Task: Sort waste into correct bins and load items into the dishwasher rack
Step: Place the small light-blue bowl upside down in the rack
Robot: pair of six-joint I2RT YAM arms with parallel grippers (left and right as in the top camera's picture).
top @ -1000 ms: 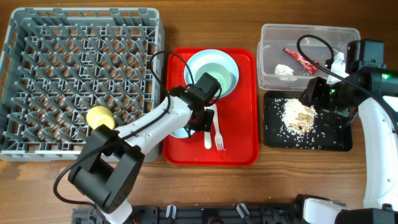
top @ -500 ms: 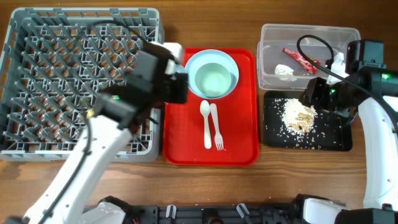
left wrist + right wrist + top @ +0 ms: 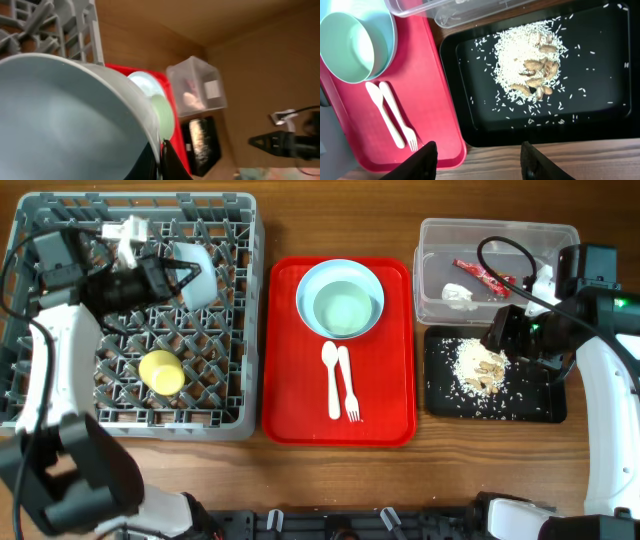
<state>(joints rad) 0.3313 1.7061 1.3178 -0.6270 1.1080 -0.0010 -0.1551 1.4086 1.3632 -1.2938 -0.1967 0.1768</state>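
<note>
wood-grain tabletop [image 3: 440,470] lies under it all; the left gripper [image 3: 178,278] is clamped on the rim of a mint-green bowl [image 3: 198,272], tipped on its side over the far part of the grey rack [image 3: 60,418], with a yellow cup [image 3: 160,372] among the pegs nearer the front. the right gripper [image 3: 479,155] hangs with fingers apart above the far edge of the black tray [image 3: 600,125] of food scraps [image 3: 530,65], next to the clear tub [image 3: 432,305] holding the red wrapper [image 3: 478,273] and paper wad [image 3: 458,294]. between the arms, the red tray [image 3: 290,410] carries the other bowl [image 3: 345,308], spoon [image 3: 331,380] and fork [image 3: 349,385].
</note>
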